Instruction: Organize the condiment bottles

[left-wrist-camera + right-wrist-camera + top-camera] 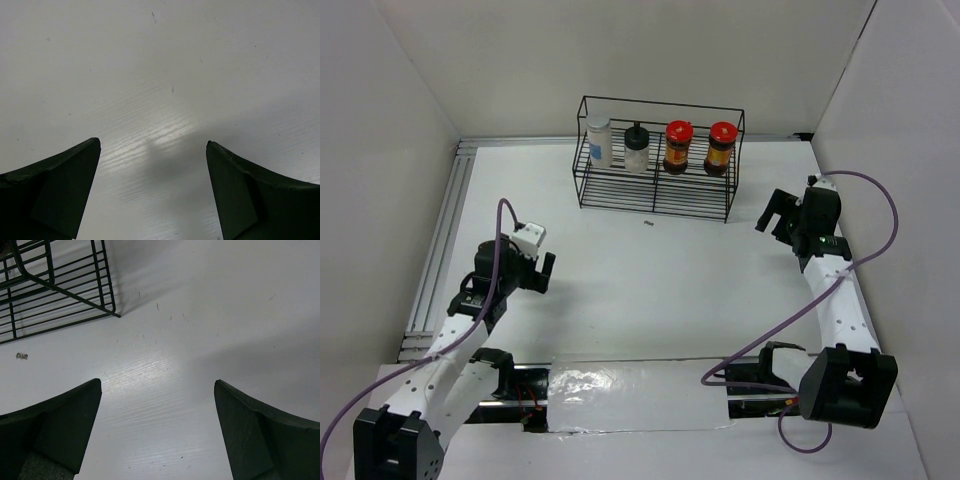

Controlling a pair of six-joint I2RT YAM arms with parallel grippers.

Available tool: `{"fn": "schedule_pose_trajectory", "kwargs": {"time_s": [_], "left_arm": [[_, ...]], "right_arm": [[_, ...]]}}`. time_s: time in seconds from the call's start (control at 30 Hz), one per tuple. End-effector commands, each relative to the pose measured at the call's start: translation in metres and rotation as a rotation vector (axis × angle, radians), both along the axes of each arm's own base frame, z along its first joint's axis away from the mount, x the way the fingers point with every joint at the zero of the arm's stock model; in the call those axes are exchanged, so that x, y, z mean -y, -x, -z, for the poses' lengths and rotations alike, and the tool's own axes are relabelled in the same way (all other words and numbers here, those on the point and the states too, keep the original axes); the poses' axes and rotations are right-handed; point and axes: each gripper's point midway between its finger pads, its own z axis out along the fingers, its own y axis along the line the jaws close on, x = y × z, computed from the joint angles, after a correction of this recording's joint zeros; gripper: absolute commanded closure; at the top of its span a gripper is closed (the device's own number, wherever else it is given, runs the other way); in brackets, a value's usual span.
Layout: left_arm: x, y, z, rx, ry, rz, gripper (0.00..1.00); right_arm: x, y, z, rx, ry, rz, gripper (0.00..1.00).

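The left end effector (544, 270) is spread wide and holds nothing. Under it there is only bare white table (160, 60). The right end effector (773, 212) is spread wide too, and it is empty.

The four condiment bottles stand up straight in a row on the top shelf of a black wire rack (655, 195). The rack is near the right end effector, ahead of it and off to its left. It is well apart from the left end effector, ahead and to its right.

Going away from the right end effector, first comes the near red-cap bottle (721, 148). Next is the far red-cap bottle (678, 146), then the black-cap bottle (636, 148). Last is the white-cap bottle (599, 140), which has a blue label.

The bottles look small, round and smooth. They are probably light and hard, and a bit slippery. I would squeeze one around its middle, below the cap, and lift it straight up so it does not bump the thin stiff wires. They stand close together, so a neighbor could tip over.
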Motion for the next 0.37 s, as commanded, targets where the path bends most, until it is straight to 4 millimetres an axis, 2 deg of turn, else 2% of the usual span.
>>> {"fn": "schedule_pose_trajectory", "kwargs": {"time_s": [0.0, 0.23, 0.3, 0.33], "left_arm": [[0.004, -0.002, -0.009, 0.023, 0.043, -0.004, 0.01], [0.004, -0.001, -0.009, 0.012, 0.077, -0.027, 0.01], [0.003, -0.001, -0.008, 0.012, 0.077, -0.028, 0.01], [0.003, -0.001, -0.009, 0.013, 0.079, -0.031, 0.01]], "right_arm": [[-0.001, 0.004, -0.007, 0.024, 0.003, 0.010, 0.00], [-0.002, 0.004, -0.007, 0.033, 0.020, -0.003, 0.00], [-0.003, 0.003, -0.010, 0.056, 0.026, -0.007, 0.00], [-0.005, 0.004, -0.018, 0.086, 0.031, -0.012, 0.00]]}}
